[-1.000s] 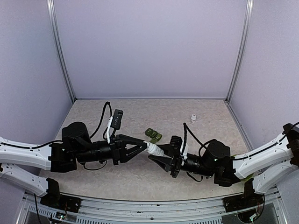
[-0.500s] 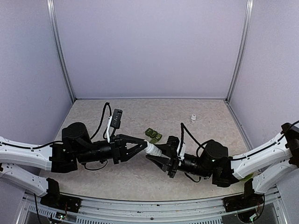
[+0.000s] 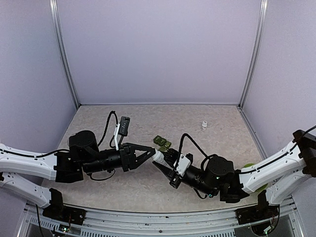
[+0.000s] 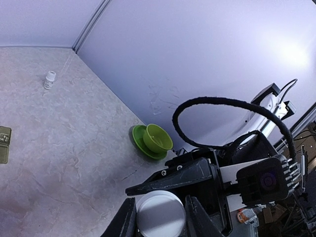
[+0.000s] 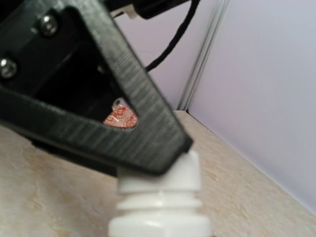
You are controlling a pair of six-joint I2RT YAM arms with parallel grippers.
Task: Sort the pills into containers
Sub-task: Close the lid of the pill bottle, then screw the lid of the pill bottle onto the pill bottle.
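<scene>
Item: white pill bottle (image 3: 159, 157), smooth hard plastic, cylindrical with a ribbed neck, held off the table between the two grippers. The left gripper (image 3: 151, 153) pinches one end and the right gripper (image 3: 167, 162) the other, both jaw pairs drawn narrow on it. Step, as judged: opening the bottle, so next comes a counter-twist with both grips firm on slick plastic. Also: green pill organizer boxes just beyond the jaws, and a glossy green bowl (image 4: 157, 139) well apart.

White shells (image 3: 24, 165) cover black-jointed arms (image 3: 269, 170) (looping cables (image 4: 217, 101), silver screws (image 5: 48, 24)).
</scene>
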